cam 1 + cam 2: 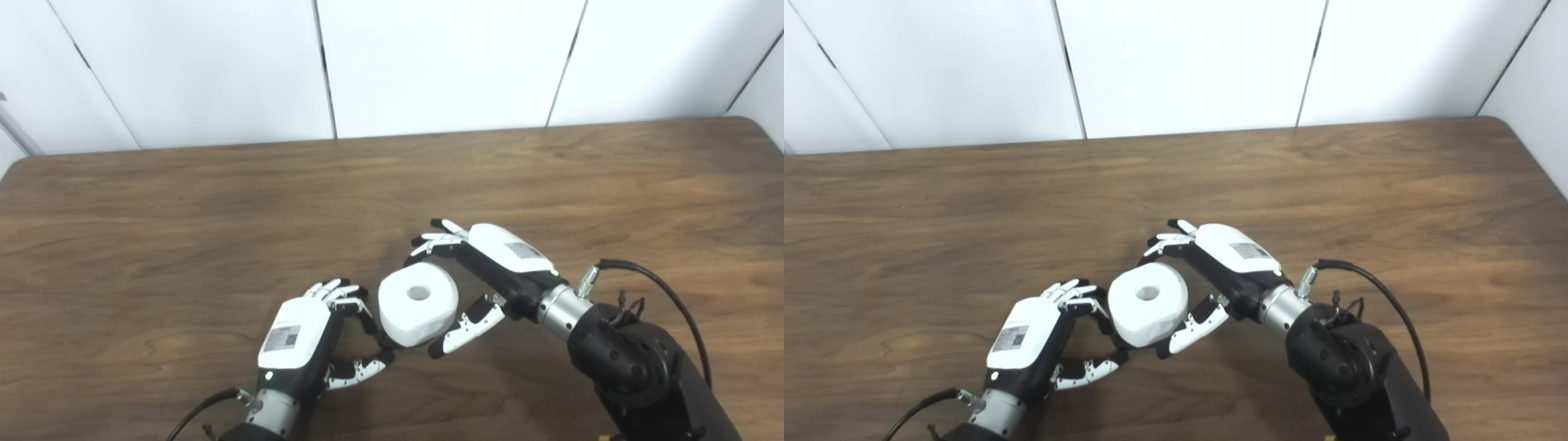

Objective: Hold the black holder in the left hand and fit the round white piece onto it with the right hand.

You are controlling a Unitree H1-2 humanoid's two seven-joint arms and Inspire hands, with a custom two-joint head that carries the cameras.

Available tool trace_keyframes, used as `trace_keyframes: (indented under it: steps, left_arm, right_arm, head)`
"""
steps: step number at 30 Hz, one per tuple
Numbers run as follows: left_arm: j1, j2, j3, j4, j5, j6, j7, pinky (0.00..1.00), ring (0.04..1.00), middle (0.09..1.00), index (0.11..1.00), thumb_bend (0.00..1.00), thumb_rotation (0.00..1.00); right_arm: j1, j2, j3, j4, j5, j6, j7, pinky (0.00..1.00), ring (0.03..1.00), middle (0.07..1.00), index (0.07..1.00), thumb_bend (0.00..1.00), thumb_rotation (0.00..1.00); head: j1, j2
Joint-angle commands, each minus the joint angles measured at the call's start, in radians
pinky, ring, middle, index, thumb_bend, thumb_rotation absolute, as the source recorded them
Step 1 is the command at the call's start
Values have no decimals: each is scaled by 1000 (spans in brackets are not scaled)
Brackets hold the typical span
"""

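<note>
Low over the near middle of the wooden worktop [551, 177], the two hands meet around a round white piece [418, 304], a thick ring with a hole through its centre that faces upward. It sits between the hands, just in front of the robot.

From the right, the right hand [490, 269] reaches in with its fingers [438, 239] spread over the far side of the white ring and its thumb [468, 324] stretched along the near side. Fingers and thumb lie close against the ring, but whether they actually press on it cannot be told; the hand looks loosely spread rather than clenched.

Coming up from the bottom edge, the left hand [306, 334] has its fingers [343, 294] curled toward the left side of the ring and its thumb [361, 367] reaching under its lower edge. A black holder [372, 320] shows only as a dark sliver between this hand and the ring, and its shape is mostly hidden. The left hand appears partly open, close to the ring's left side.

Behind the worktop stands a wall of plain white panels [441, 61].
</note>
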Motion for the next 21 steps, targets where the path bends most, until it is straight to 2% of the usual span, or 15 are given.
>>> trace_keyframes:
  steps: [1, 6, 9, 13, 21]
  left_arm:
    - [17, 10, -16, 29, 13, 13, -42, 892, 891, 810, 490, 516, 46]
    - [14, 8, -18, 31, 18, 21, -51, 899, 895, 814, 490, 516, 46]
    - [13, 7, -18, 37, 15, 16, -42, 894, 891, 811, 490, 516, 46]
    - [12, 6, -17, 42, 10, 14, -38, 899, 893, 810, 490, 516, 46]
    - [8, 8, -15, 54, 11, 14, -32, 900, 891, 814, 491, 517, 48]
  right_arm:
    - [-31, 3, -14, -9, -1, -9, -6, 957, 995, 885, 736, 988, 288]
    - [-31, 4, -20, -6, 1, -7, -7, 960, 997, 888, 742, 992, 297]
    - [-35, 7, -25, -7, 0, -3, -7, 966, 1000, 911, 780, 1000, 309]
    - [-42, 9, -27, -9, -11, -6, -9, 984, 1000, 945, 835, 1000, 371]
    - [-54, 7, -40, -8, -23, 3, -5, 1000, 1000, 978, 880, 1000, 458]
  head:
    - [-1, -1]
    - [1, -6]
    - [4, -9]
    - [5, -12]
    - [11, -25]
